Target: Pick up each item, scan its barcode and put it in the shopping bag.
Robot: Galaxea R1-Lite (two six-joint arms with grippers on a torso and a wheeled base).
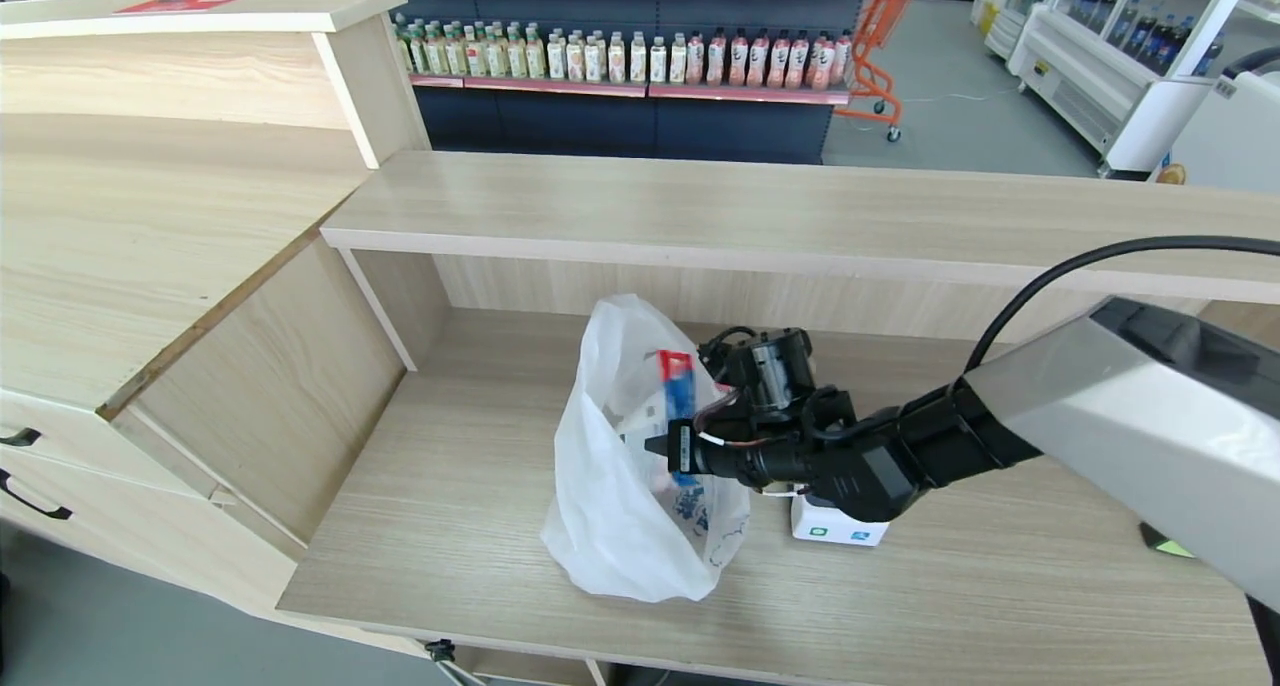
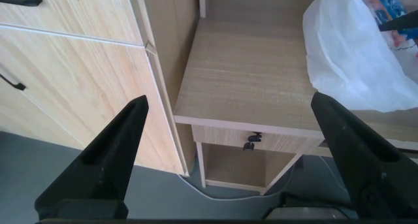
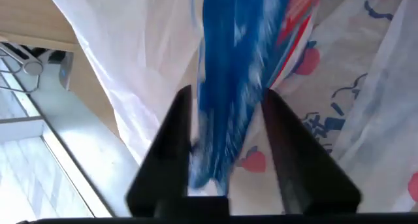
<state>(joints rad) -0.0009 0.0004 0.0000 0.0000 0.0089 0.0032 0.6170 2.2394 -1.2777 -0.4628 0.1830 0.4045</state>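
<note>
A white plastic shopping bag (image 1: 620, 486) stands on the lower counter (image 1: 450, 526) with its mouth open upward. My right gripper (image 1: 662, 444) is at the bag's mouth, letting go of a blue and red packet (image 1: 678, 396) that stands upright half inside the bag. In the right wrist view the two black fingers (image 3: 175, 145) open on both sides of the blue packet (image 3: 235, 74), with the bag's printed wall (image 3: 353, 106) behind it. My left gripper (image 2: 228, 152) hangs open off the counter's front left corner, above the floor, holding nothing. The bag (image 2: 356, 54) shows beyond it.
A small white scanner box (image 1: 835, 524) sits on the counter right of the bag, partly under my right arm. A raised counter ledge (image 1: 800, 216) runs along the back. A cabinet with drawers (image 1: 120, 266) closes off the left side. A green object (image 1: 1165, 543) lies at the far right.
</note>
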